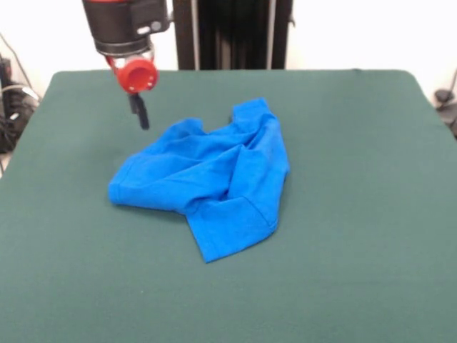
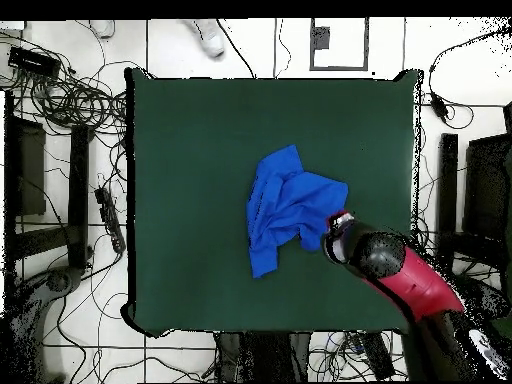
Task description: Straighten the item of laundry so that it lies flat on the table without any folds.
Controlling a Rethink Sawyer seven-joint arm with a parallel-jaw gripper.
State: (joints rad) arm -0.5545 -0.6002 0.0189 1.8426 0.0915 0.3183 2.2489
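Observation:
The item of laundry is a bright blue T-shirt lying crumpled in a heap near the middle of the green table, with folds across it and one part doubled over toward the front. My gripper hangs just past the shirt's upper left edge, apart from the cloth, its dark fingertips together and holding nothing. From overhead, the shirt is bunched at the centre of the table, and the gripper sits at its right edge under the red arm.
Wide green cloth lies bare on every side of the shirt. Cables and dark stands crowd the floor around the table. A black column rises behind the far edge.

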